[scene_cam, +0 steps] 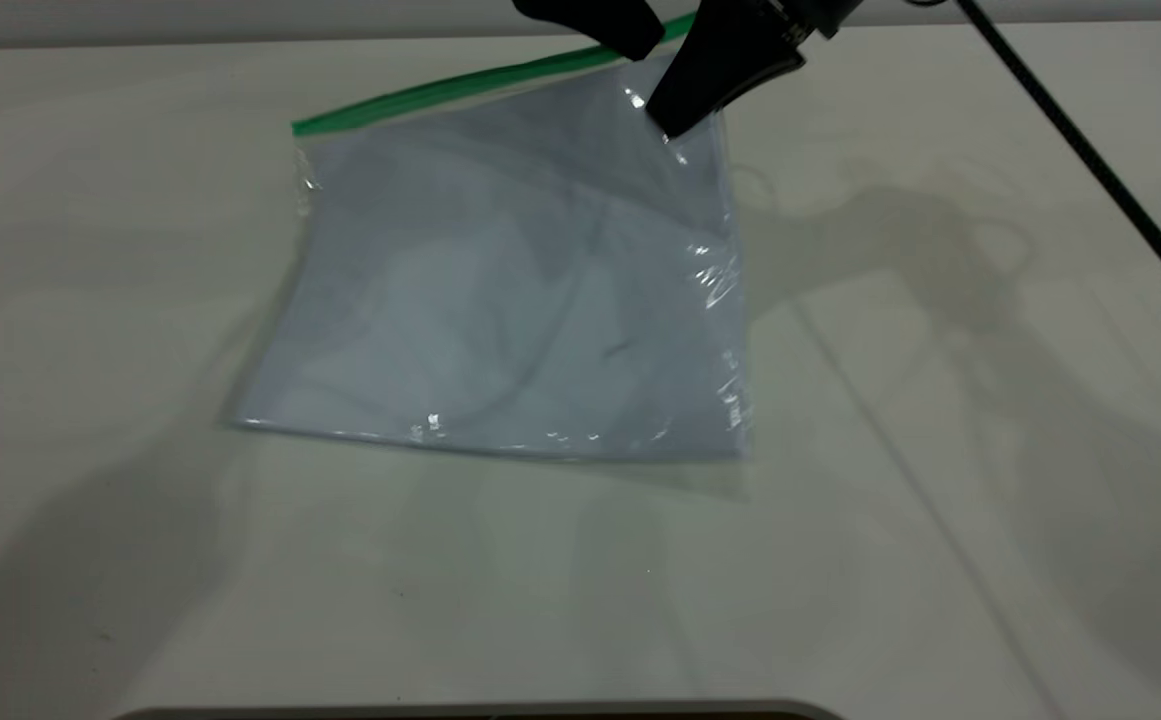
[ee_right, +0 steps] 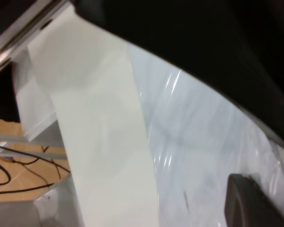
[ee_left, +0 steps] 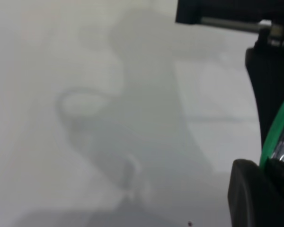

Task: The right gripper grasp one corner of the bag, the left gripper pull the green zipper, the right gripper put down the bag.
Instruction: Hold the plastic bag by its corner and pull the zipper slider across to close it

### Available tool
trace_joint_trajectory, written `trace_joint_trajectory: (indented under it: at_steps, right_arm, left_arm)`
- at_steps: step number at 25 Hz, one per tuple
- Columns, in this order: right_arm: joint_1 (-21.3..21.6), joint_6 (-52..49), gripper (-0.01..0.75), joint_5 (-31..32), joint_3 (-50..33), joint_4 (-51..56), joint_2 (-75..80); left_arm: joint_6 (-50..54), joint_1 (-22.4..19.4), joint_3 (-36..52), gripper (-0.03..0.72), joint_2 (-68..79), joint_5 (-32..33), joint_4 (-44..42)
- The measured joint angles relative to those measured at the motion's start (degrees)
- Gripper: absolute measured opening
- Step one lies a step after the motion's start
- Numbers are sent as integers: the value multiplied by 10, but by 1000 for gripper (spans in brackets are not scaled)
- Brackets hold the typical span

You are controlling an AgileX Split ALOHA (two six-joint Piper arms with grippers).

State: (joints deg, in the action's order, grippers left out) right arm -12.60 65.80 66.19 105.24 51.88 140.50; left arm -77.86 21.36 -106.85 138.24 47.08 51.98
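The bag (scene_cam: 520,300) is a clear pouch with white sheets inside. Its near edge rests on the table and its far right corner is lifted. My right gripper (scene_cam: 675,125) is shut on that raised corner, with its thin black cable (scene_cam: 1090,150) trailing to the right. In the right wrist view the bag (ee_right: 203,142) runs between the gripper's dark fingers (ee_right: 251,203). The green zipper (scene_cam: 440,90) runs along the far edge. My left gripper (scene_cam: 640,45) sits on the zipper's right end, close beside the right gripper. In the left wrist view the zipper (ee_left: 277,130) passes between its black fingers (ee_left: 251,194).
The white table (scene_cam: 940,500) carries only the bag. The table's near edge has a dark rounded rim (scene_cam: 480,712). Floor cables (ee_right: 19,165) show past the table edge in the right wrist view.
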Motion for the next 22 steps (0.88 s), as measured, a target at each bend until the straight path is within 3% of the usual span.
trace_joint_trajectory:
  at_steps: [9,22]
  right_arm:
    - [38,9,34,12,11,26,-2]
    - [66,42,34,21,12,65,-8]
  left_arm:
    - [0,-5,-4,48,0,-19,6]
    - [20,-39,-4,48,1,2,-63]
